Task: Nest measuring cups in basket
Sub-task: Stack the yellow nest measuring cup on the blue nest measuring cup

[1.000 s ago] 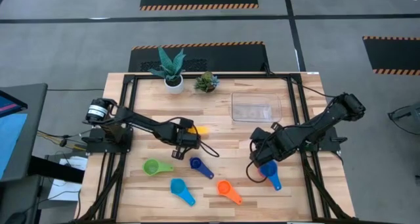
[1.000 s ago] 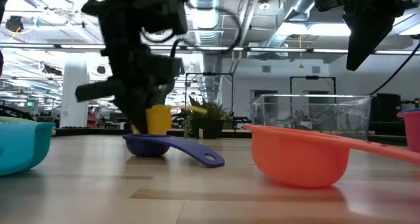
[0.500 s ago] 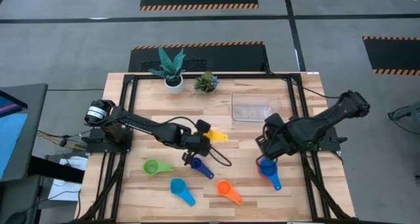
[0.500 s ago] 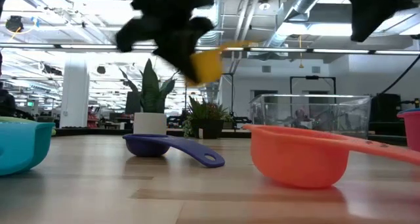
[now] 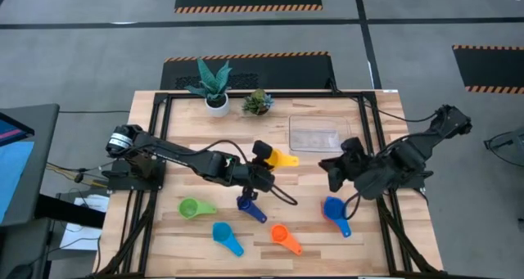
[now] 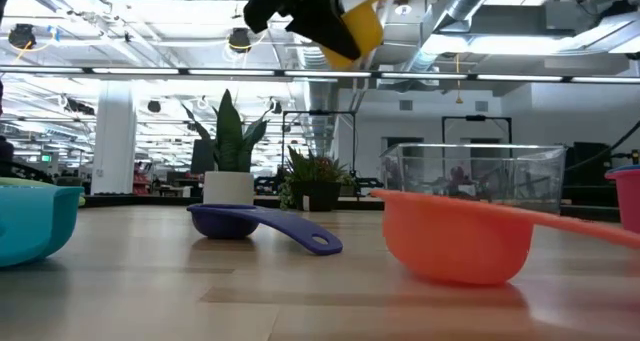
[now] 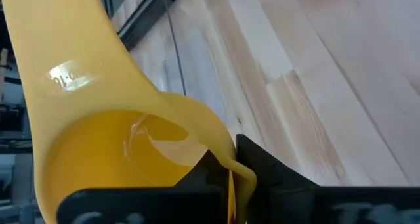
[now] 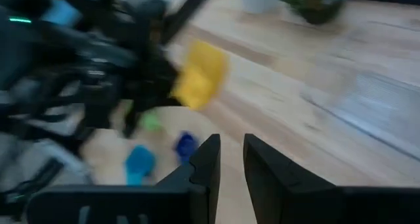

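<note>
Landmark: the basket (image 5: pixel 319 135), a clear low-walled tray at the far side of the desk (image 5: pixel 270 230), empty as far as the high view shows.
Yellow cup (image 5: pixel 284 159): lifted clear of the desk, just short of the basket's near-left corner, carried tilted.
Left hand (image 5: pixel 266 158): clamped on the yellow cup's rim, one finger inside the bowl and one outside in the left wrist view; the flat handle sticks out free.
Right hand (image 5: pixel 334 171): raised off the desk, near the basket's near-right corner; fingers a little apart, nothing visible between them.
Other cups: mid-blue cup (image 5: pixel 334 211), orange cup (image 5: pixel 282 237), dark blue cup (image 5: pixel 250 206), light blue cup (image 5: pixel 224 236) and green cup (image 5: pixel 191 207) lie on the desk, all well nearer than the basket.
Handling, judged: thin rigid plastic, very light, smooth and probably slippery; not fragile, but likely to twist or skid in a loose pinch.
Where to hold, judged: across the bowl wall at the rim, as now, or on the flat handle close to the bowl.
Risk, judged: the basket itself looks light enough to slide if bumped.
</note>
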Tool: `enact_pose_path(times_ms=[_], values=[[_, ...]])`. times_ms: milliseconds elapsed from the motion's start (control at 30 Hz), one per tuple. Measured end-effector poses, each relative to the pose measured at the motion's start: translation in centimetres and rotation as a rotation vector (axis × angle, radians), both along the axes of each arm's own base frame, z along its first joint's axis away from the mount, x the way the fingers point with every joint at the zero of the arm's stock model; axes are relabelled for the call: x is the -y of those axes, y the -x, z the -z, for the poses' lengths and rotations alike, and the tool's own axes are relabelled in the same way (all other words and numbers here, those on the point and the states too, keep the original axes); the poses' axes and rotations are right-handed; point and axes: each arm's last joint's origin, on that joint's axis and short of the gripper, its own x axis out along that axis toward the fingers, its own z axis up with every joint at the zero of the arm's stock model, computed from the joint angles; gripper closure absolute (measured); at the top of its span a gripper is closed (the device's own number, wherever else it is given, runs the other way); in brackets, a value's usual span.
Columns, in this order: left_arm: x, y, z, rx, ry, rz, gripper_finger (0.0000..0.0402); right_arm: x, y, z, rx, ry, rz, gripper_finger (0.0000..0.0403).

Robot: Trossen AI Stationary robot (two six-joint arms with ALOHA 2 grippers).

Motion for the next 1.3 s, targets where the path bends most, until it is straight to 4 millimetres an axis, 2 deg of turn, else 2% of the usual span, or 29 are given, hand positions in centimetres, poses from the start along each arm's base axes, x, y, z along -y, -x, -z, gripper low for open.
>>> enact_pose_path(times_ms=[200,333,567,833,1033,1167,1300], values=[[0.3,-0.6,-0.6,0.085,0.007,0.014,0.0401,0.2,-1.3,-0.5,0.048,-0.010,-0.030,0.0310],[0.7,-0.6,-0.7,0.096,-0.002,0.035,0.0401,0.5,-2.4,-0.1,0.029,-0.024,-0.038,0.0310],[0.7,-0.7,-0.9,0.118,-0.002,0.027,0.0401,0.7,-4.0,-0.5,0.080,-0.022,-0.095,0.0310],[1.3,-0.6,-1.0,0.132,-0.028,0.015,0.0401,1.0,-4.3,-0.8,0.089,-0.013,-0.133,0.0310],[1.4,-0.4,-0.8,0.114,-0.030,0.017,0.0401,0.7,-4.7,-2.6,0.221,0.114,-0.238,0.0309],[1.4,-0.4,-0.9,0.114,-0.033,0.014,0.0401,0.7,-4.7,-2.2,0.173,0.136,-0.263,0.0293],[1.9,-0.3,-0.9,0.115,-0.034,0.024,0.0401,0.8,-4.6,-1.3,0.100,0.107,-0.240,0.0262]])
